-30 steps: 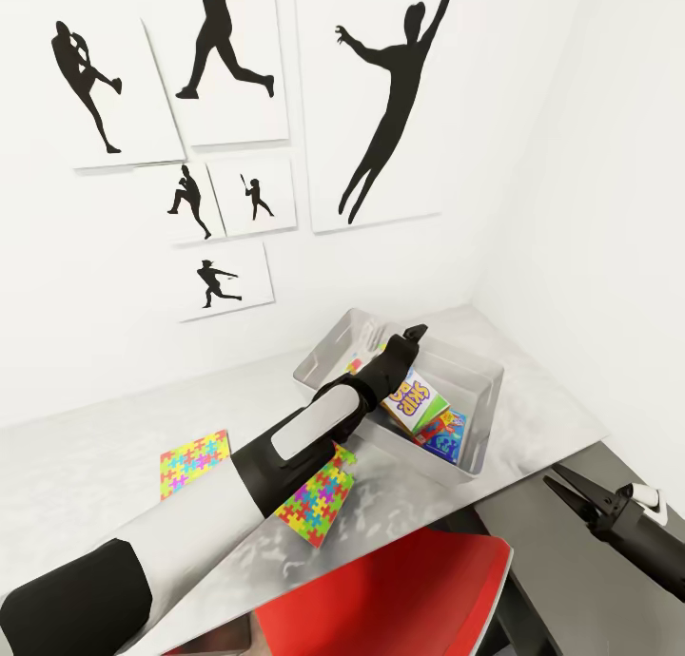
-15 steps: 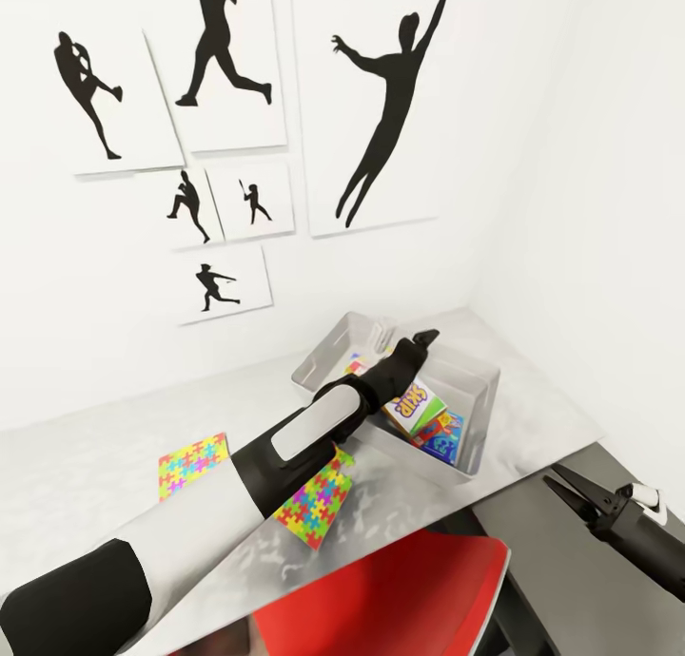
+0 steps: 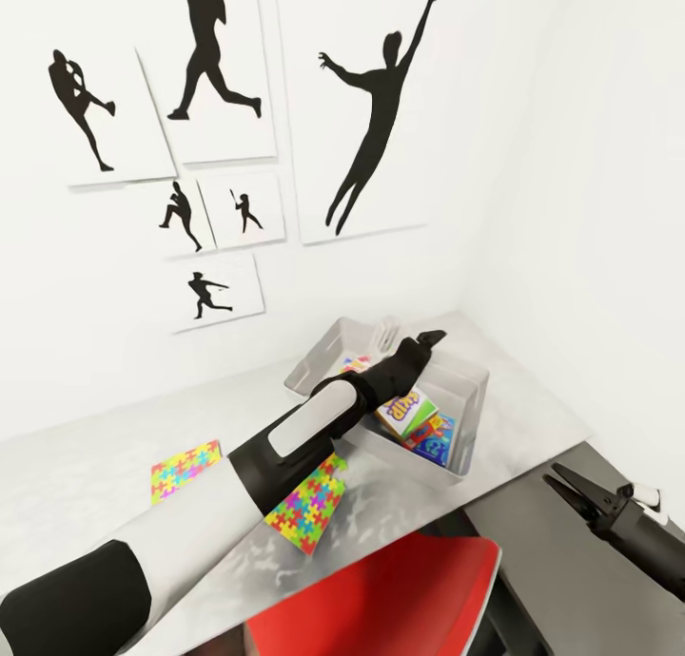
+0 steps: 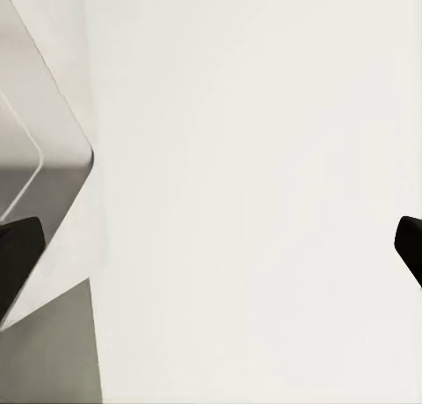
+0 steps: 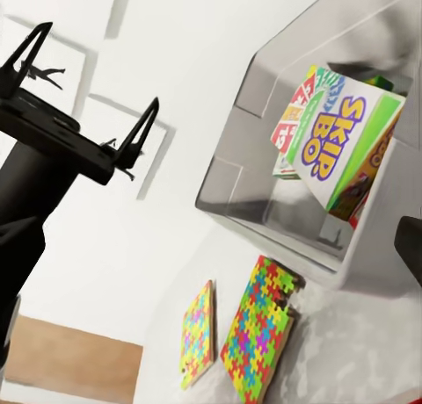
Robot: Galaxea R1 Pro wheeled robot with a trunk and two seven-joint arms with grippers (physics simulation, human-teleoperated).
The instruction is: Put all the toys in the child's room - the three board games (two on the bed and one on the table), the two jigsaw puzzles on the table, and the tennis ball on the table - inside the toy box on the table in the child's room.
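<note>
- L gripper hangs above the toy box, arm reaching across the table; in the R wrist view its two fingers stand wide apart w/ nothing between them.
- L wrist view: mostly white wall, a corner of the grey toy box at one edge, dark fingertips at both sides.
- R gripper sits low, off the table's front corner, jaws spread, empty.
- Toy box stands near the table's far right end by the wall corner. Inside: a Skip-Bo game box leaning tilted, a blue game box beside it, a bit of bright print behind the L forearm.
- R wrist view shows more printed boxes stacked behind the Skip-Bo one; can't tell which is which.
- Two jigsaw puzzles on the tabletop, outside the tub: one just beside the tub near the front edge, partly under the L arm; the other further left, apart from it.
- Red chair below the table's front edge.
- Baseball-player silhouettes on the wall.
</note>
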